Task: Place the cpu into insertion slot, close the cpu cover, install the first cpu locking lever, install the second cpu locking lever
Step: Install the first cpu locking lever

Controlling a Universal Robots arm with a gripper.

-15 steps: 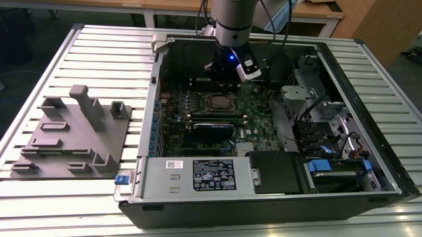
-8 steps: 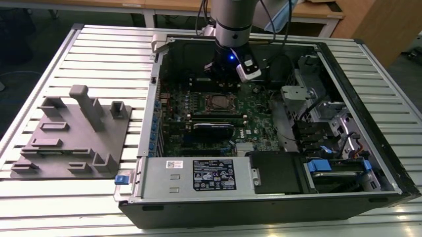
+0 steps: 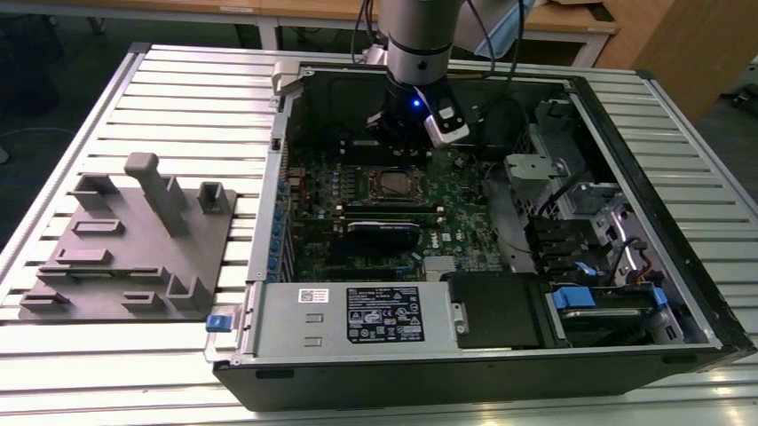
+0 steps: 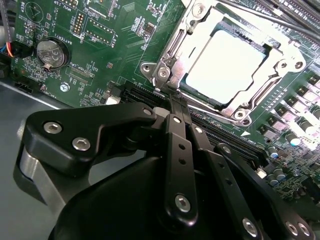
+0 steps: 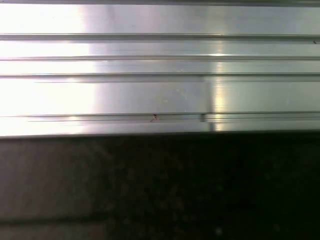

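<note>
While the dull silver-grey square cpu (image 4: 225, 67) already lies inside the silvery-rimmed insertion slot (image 4: 172, 57) on the green circuit board (image 4: 100, 60), the black gripper (image 4: 172, 97) of the grey arm hangs low inside the open black computer case (image 3: 698, 293), its slim fingers (image 4: 176, 130) drawn together on nothing and their tips just beside the socket's near edge, seen in the second wrist view. The thin silvery metal cpu cover (image 4: 252, 97) appears to be lying down around the chip, though whether it sits fully flat, or whether either locking lever is latched, cannot be told. In the exterior view the socket (image 3: 391, 184) sits near the board's middle, with a grey moulded fixture tray (image 3: 130, 257) well apart on the slatted aluminium table (image 3: 177, 89). The likely risk: fingertips this close could slip off a thin lever and scrape the socket frame or nearby components, or press on a cover not properly seated.
</note>
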